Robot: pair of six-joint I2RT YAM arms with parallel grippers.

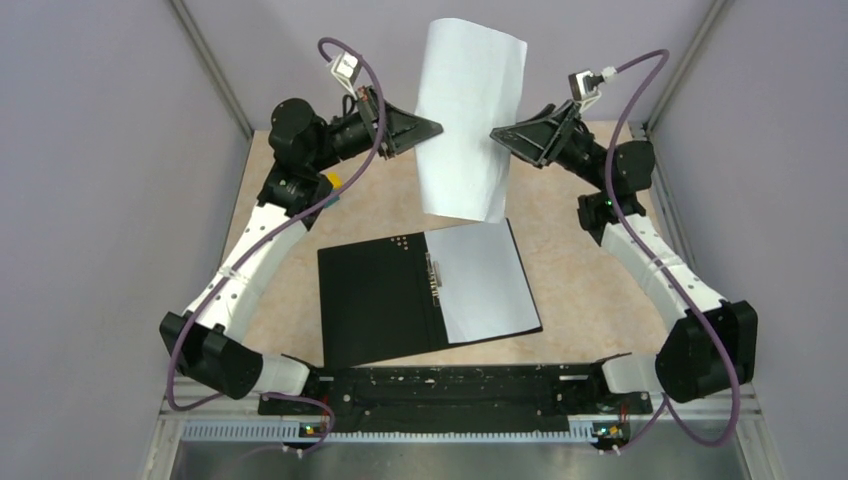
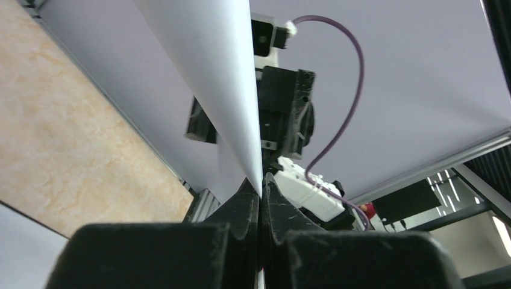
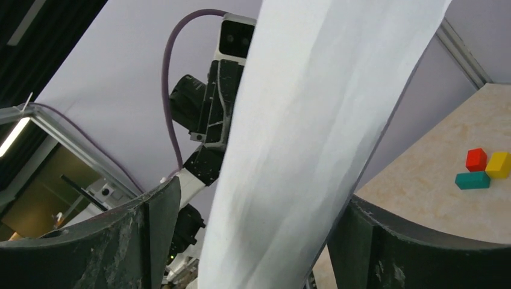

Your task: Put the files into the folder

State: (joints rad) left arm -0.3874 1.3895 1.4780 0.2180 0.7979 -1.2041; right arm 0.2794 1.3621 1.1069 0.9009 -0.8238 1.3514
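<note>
I see one sheet (image 1: 468,120) held in the air over the far part of the table (image 1: 590,300), clear of its surface. It hangs roughly upright and bowed across its width. In the top view its lower edge sits just beyond the far edge of the folder (image 1: 375,300).

The folder lies open and flat on the table, between the two arms and near their bases. Its left half shows black inside. A second sheet (image 1: 485,285) lies flat on the right half, with its left edge at the metal clip (image 1: 435,275) on the spine.

Left gripper (image 1: 437,127): clamped on the left edge of the raised sheet. In the left wrist view, the two fingers (image 2: 241,211) meet with the paper edge pinched between their tips, and the sheet rises from them.

Right gripper (image 1: 495,133): jaws apart, one on each side of the sheet's right edge. In the right wrist view, the paper passes through the gap between the two fingers (image 3: 150,235). I see space on the left side. On the right side the paper runs close to the finger, and I cannot tell whether it touches.

Both arms reach inward from opposite sides, with the grippers facing each other across the sheet.

Three small blocks (image 3: 476,159), red, yellow and teal, sit together on the table, well apart from the folder.
</note>
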